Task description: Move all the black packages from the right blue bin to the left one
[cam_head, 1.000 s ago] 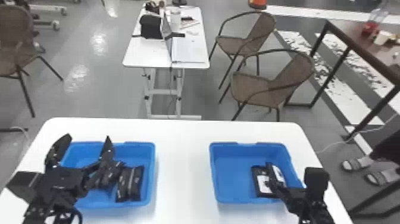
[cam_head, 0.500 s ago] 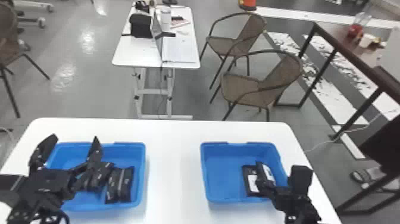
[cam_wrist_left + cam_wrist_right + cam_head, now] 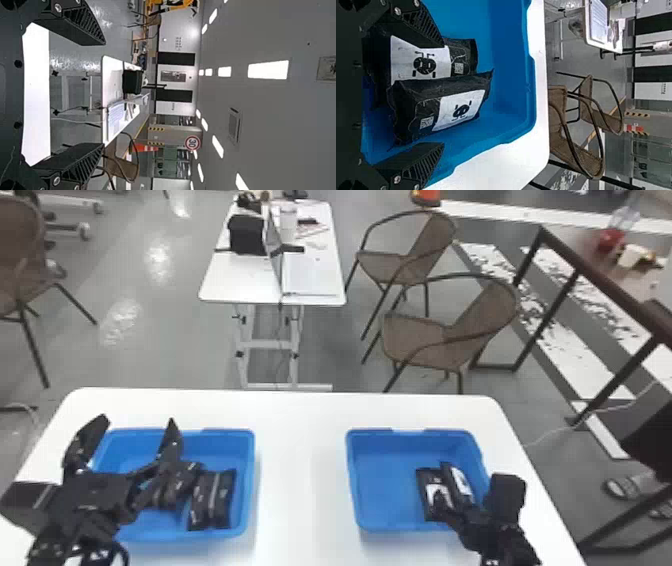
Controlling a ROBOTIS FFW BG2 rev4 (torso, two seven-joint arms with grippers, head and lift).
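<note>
Our left arm comes in from 7 o'clock; its gripper (image 3: 137,420) is above the left bin (image 3: 247,440), fingers wide apart and pointing to 12 o'clock, with nothing between. Our right arm comes in from 5 o'clock, and its gripper (image 3: 452,507) reaches toward 10 o'clock into the right bin (image 3: 352,450). There its fingers stand apart around two packages (image 3: 441,107), without gripping them. We see two packages in that bin, at 3 to 4 o'clock. Compared with half a second ago, both lie in the same place.
</note>
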